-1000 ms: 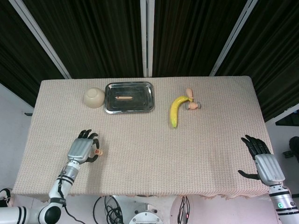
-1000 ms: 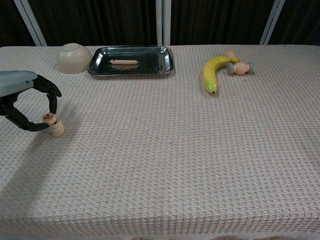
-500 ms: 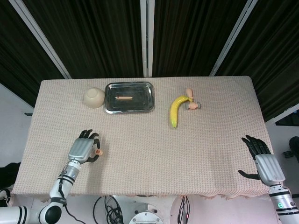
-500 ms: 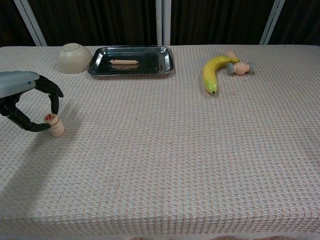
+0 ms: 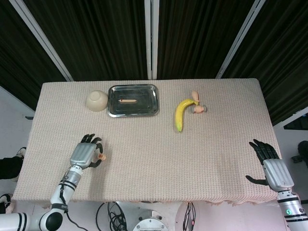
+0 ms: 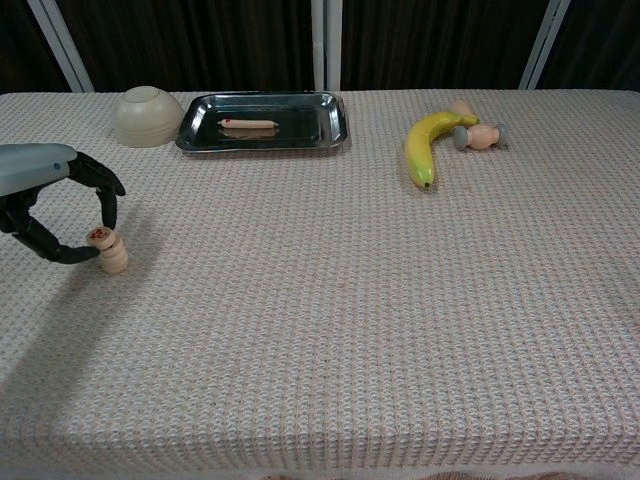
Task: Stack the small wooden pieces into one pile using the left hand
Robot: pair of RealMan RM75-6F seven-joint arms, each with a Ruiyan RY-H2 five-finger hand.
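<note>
The left hand (image 6: pixel 55 205) sits at about eight o'clock on the counter (image 5: pixel 144 159), curled in a ring around the little pile of wooden pieces (image 6: pixel 110 250), thumb and a fingertip pinching the top piece. Over the last second almost nothing has moved: the hand has kept its place and the pile stands the same, upright, with the red-marked piece on top. I read that as the hand steadying the last piece before letting go, so the stacking looks all but done; the risk is nudging the pile over as the fingers open. The right hand (image 5: pixel 272 166) rests at the counter's four o'clock corner, fingers spread, holding nothing. The counter is covered in a pinkish woven cloth. Up at eleven o'clock there's an upturned bowl (image 5: pixel 97 100), beside it a metal tray (image 5: pixel 115 108) with a small sausage-like stick inside, and toward one o'clock a banana (image 5: pixel 180 113) touching a small toy. Dark curtains hang behind.
</note>
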